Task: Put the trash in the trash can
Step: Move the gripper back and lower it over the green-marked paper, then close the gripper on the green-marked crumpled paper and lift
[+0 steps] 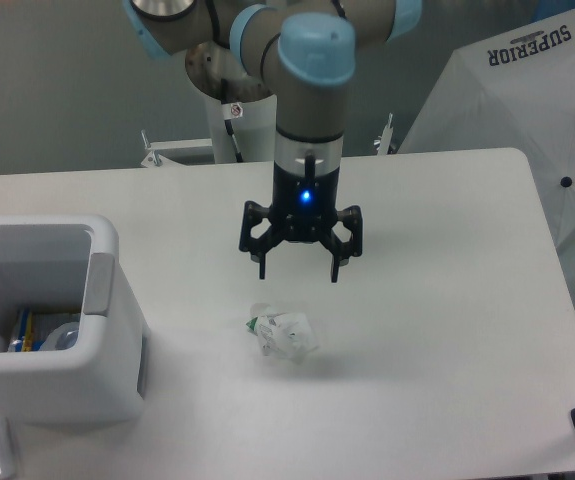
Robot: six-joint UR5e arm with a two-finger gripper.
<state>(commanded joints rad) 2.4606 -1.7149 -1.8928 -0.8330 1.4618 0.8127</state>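
We are hovering our gripper (298, 268) with jaws spread wide above the trash (283, 334) lying mid-desk toward the front edge — if we are descending slightly off-centre, one finger may be pushing the light wrapper away.

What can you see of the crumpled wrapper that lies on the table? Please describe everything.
The crumpled wrapper is a small wad of thin white, partly see-through paper or plastic, with a green spot at its left edge and faint dark print. It lies loose on the white table, near the middle, right of the trash can and apart from it. The open gripper hangs above it without touching.
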